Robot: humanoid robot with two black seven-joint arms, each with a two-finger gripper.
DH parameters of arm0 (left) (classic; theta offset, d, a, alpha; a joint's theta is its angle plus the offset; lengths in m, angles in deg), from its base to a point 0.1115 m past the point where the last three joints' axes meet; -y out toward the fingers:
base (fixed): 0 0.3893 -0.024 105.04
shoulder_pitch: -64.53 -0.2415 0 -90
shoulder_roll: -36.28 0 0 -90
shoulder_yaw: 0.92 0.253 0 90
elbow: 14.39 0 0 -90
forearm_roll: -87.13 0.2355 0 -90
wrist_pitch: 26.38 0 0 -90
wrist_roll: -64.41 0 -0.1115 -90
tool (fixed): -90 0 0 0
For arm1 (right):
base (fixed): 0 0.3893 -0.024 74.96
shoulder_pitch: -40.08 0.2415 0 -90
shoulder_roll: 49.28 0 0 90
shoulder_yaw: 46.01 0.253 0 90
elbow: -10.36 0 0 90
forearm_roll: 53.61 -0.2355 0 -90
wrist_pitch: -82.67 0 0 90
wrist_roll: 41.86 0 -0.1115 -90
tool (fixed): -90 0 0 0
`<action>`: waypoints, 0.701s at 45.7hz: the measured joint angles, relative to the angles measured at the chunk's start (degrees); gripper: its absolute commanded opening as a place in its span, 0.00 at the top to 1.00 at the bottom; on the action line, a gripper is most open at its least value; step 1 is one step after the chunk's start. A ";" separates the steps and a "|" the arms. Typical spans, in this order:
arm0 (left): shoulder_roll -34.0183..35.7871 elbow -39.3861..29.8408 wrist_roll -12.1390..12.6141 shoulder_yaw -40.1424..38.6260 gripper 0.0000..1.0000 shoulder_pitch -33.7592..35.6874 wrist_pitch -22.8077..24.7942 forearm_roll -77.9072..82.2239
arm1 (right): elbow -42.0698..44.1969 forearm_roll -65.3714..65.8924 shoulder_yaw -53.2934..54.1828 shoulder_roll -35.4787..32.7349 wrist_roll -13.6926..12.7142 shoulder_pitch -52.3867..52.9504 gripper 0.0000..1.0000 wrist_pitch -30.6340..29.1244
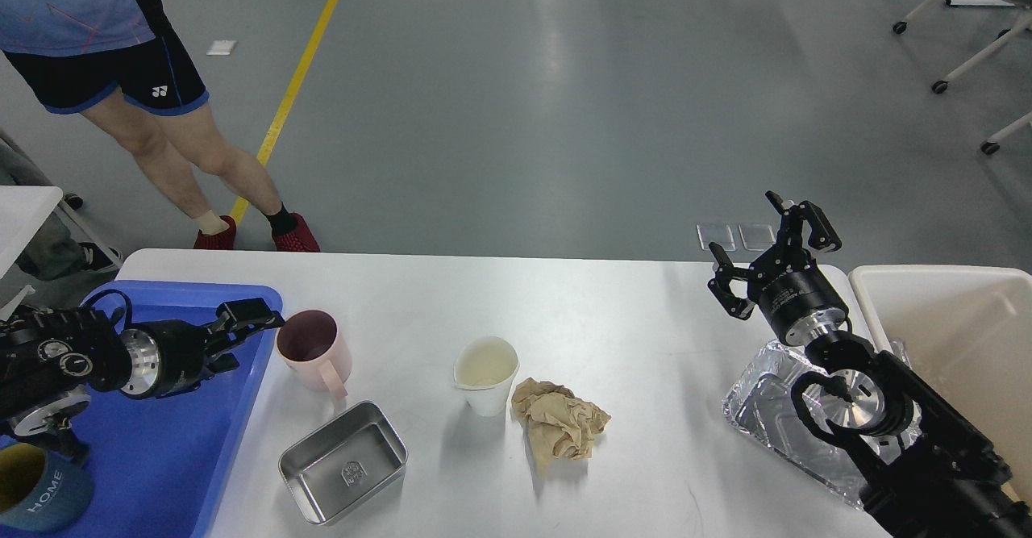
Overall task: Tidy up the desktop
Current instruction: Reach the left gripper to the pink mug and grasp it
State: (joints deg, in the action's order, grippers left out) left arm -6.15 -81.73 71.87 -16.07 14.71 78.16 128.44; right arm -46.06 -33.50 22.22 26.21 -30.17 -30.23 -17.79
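The white desktop (580, 304) holds a pink mug (316, 350), a steel rectangular tin (343, 462), a white paper cup (487, 374), a crumpled brown paper (560, 423) and a foil tray (786, 421) partly hidden under my right arm. My left gripper (258, 324) reaches in over the blue tray (185, 441), its fingertips next to the pink mug's rim; its fingers are open. My right gripper (766, 252) is open and empty, raised above the table's far right side, above the foil tray.
A teal mug marked HOME (40, 494) sits on the blue tray at the lower left. A beige bin (967, 336) stands at the table's right end. A person (161, 102) stands beyond the far left corner. Chair legs on wheels (959, 54) stand on the floor.
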 measured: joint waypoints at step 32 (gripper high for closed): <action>-9.05 9.89 0.10 6.33 0.18 5.50 0.07 -0.25 | 0.50 0.02 0.11 -1.81 0.00 0.03 0.00 0.00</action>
State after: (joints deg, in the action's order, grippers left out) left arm -15.20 -71.84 71.97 -9.74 20.21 78.23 128.19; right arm -45.56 -33.48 22.33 24.40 -30.18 -30.20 -17.79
